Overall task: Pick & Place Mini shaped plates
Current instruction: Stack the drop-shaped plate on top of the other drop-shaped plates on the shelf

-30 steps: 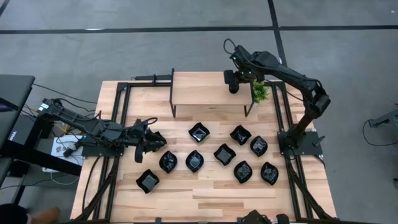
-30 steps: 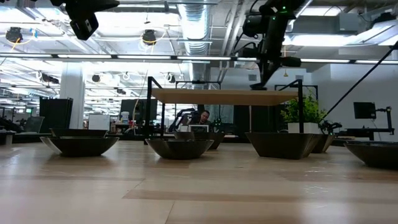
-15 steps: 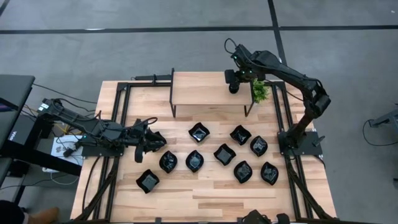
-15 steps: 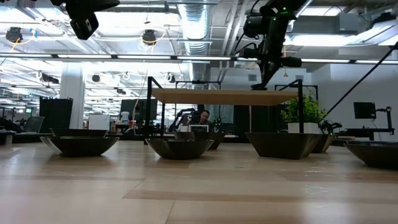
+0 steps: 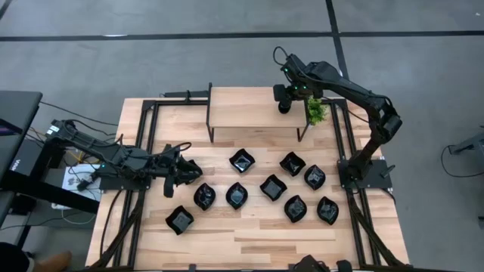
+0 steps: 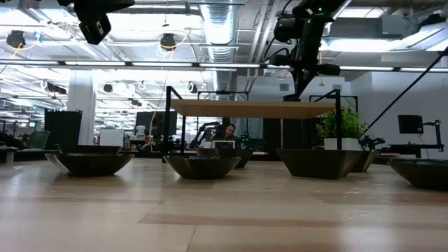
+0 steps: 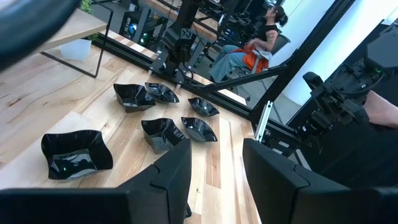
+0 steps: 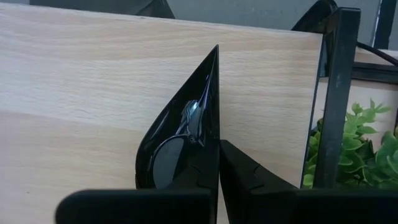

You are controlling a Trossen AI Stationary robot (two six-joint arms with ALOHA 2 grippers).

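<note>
High view: nine mini shaped plates [image 5: 273, 187] sit loose on the wooden counter [image 5: 249, 242], in front of the raised shelf [image 5: 253, 107]. One plate [image 5: 180, 220] lies apart, near the front left; the rest spread from centre to the right.

Right end effector [image 5: 284, 106] is over the right end of the shelf, beside the small green plant [image 5: 315, 111]. Right wrist view: fingers [image 8: 249, 180] pressed together, pinching a black plate [image 8: 186, 130] held on edge, upright over the shelf board. Plant and a black shelf leg [image 8: 333, 93] sit just beyond it.

Left end effector [image 5: 184, 171] is held high over the counter's left side, next to the leftmost plates of the group. Left wrist view: fingers [image 7: 171, 177] spread, nothing between them; one wavy-edged square plate [image 7: 76, 154] near, five more plates farther across the counter.

Low view: plates line up across the counter, shelf behind them, right arm [image 6: 302, 42] still above the shelf top. A seated person [image 7: 252, 50] shows beyond the counter frame in the left wrist view.
</note>
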